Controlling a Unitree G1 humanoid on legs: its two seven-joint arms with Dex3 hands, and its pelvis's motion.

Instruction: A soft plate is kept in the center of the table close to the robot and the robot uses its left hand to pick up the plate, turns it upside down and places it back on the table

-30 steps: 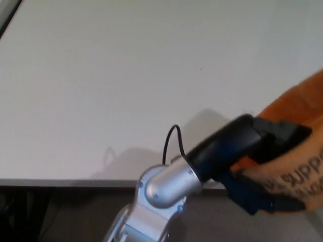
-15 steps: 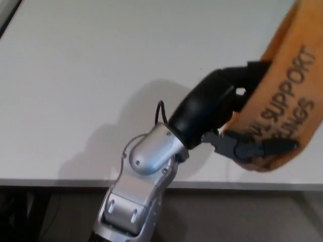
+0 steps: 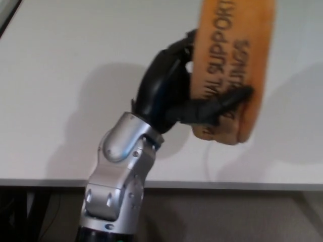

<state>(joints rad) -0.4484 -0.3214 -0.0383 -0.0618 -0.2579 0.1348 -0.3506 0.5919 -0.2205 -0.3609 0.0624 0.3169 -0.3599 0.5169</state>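
Gripping the soft orange plate with printed black lettering (image 3: 233, 65) edge-on above the white table (image 3: 60, 75), right of centre, black left hand (image 3: 174, 93) clamps fingers across its face, apparently mid-flip.

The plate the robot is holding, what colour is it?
Orange, with dark printed lettering on it. The plate, shown in the head view, is held in the left hand.

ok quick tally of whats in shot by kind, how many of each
plate: 1, orange, printed lettering, held up above the table
left hand: 1, black, shut on the plate
table: 1, white
Total: 3
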